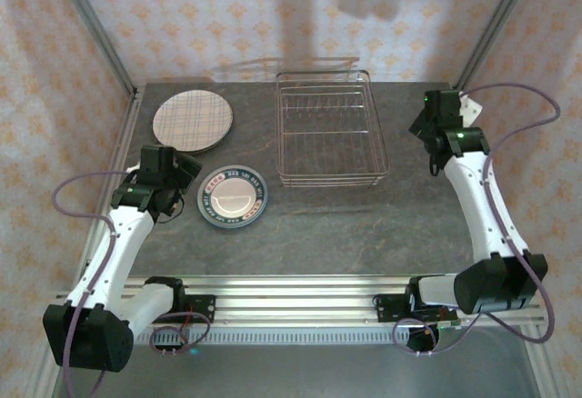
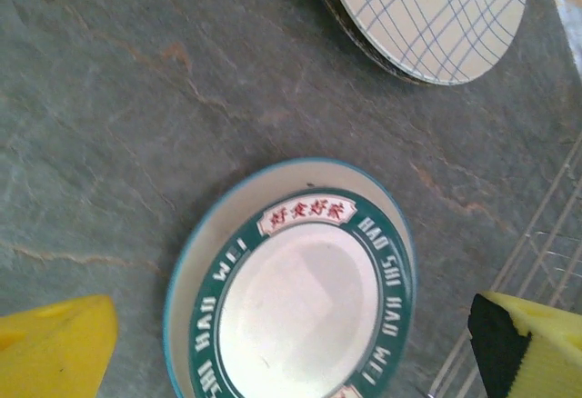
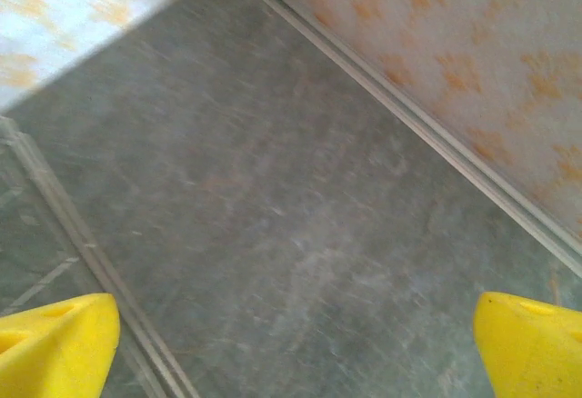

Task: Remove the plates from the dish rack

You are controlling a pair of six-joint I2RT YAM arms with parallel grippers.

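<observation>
Ok, left end effector (image 2: 291, 348) is released: fingers wide, nothing btwn them. It hangs at the left edge of the green-rimmed plate (image 1: 233, 196), which lies flat on the bench (image 1: 346, 234), near-left of the dish rack (image 1: 332, 178). I see the plaid plate (image 1: 192, 119) topping a stack at far left, apart from the green one. Rack sits far centre. Right end effector (image 3: 296, 343) is also released, fingers spread over the bench by the right wall, right of the rack.
</observation>
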